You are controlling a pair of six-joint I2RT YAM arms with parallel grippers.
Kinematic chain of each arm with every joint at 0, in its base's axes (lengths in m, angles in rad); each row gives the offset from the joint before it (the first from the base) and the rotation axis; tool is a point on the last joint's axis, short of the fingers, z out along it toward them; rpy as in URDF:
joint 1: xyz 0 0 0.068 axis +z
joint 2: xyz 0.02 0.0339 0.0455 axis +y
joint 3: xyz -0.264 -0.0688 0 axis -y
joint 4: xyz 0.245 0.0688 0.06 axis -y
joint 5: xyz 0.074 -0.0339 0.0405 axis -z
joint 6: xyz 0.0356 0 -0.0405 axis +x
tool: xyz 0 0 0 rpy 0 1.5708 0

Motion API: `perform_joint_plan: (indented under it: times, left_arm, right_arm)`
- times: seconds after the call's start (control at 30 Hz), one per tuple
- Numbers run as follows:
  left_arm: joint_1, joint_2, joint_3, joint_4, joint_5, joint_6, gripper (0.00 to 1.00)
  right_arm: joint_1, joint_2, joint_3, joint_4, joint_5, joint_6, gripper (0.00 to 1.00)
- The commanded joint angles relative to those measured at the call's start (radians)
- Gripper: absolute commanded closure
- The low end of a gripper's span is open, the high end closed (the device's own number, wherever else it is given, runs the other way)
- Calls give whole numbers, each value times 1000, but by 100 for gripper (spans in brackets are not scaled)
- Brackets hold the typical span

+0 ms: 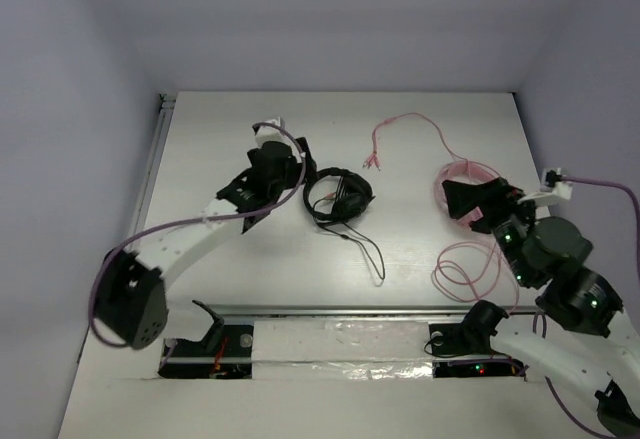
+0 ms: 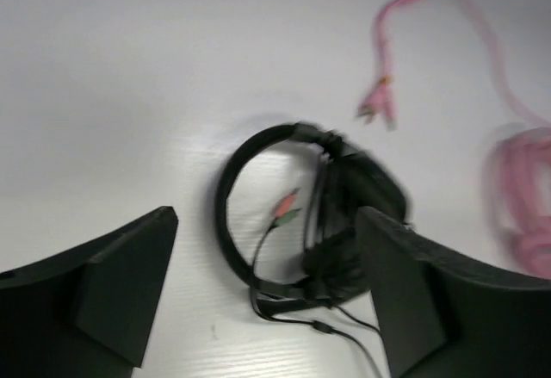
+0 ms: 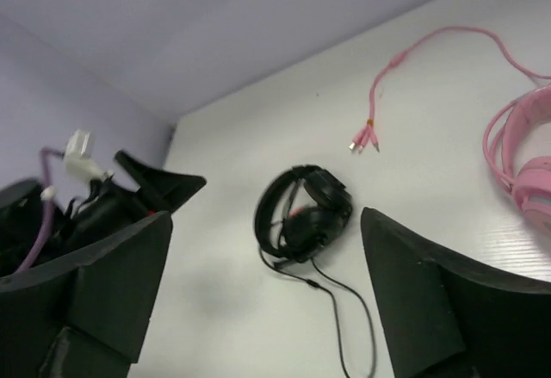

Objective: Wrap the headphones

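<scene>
The black headphones (image 1: 340,199) lie flat in the middle of the table, earcups folded together. Their thin black cable (image 1: 372,254) trails toward the near edge. My left gripper (image 1: 285,187) is open and empty just left of them, above the table. In the left wrist view the headphones (image 2: 349,197) lie between and beyond the open jaws of the left gripper (image 2: 263,240), with pink and green plugs (image 2: 288,206) inside the headband loop. My right gripper (image 1: 458,202) is open and empty, well to the right. In its wrist view the headphones (image 3: 310,210) lie far beyond the right gripper (image 3: 267,223).
Pink headphones (image 1: 470,181) lie under the right gripper, with pink cable loops (image 1: 462,269) nearer the front and a pink cable end (image 1: 375,159) behind the black set. A metal rail (image 1: 330,311) runs along the near edge. Walls close the back and sides.
</scene>
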Motion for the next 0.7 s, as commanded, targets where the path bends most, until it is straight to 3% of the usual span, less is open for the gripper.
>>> perform_joint_plan:
  times: [0.0,0.03,0.23,0.4,0.67]
  left_arm:
    - [-3,-248,-9,1,45,30,13]
    - [-3,-290,-7,-9,68,41,1]
    - [-3,-524,45,-149,64,113,1]
    - [-3,-690,45,-163,50,148,1]
    - [-3,-734,14,-149,74,179,1]
  right_arm:
    - [-2,-24,103,-70,86,-76,0]
    - [-2,-27,124,-88,93,-91,0]
    - [-2,-88,186,-130,-26,-125,0]
    - [-2,-166,197,-99,-74,-122,0]
    - [-2,-127,183,-85,-107,-102,0]
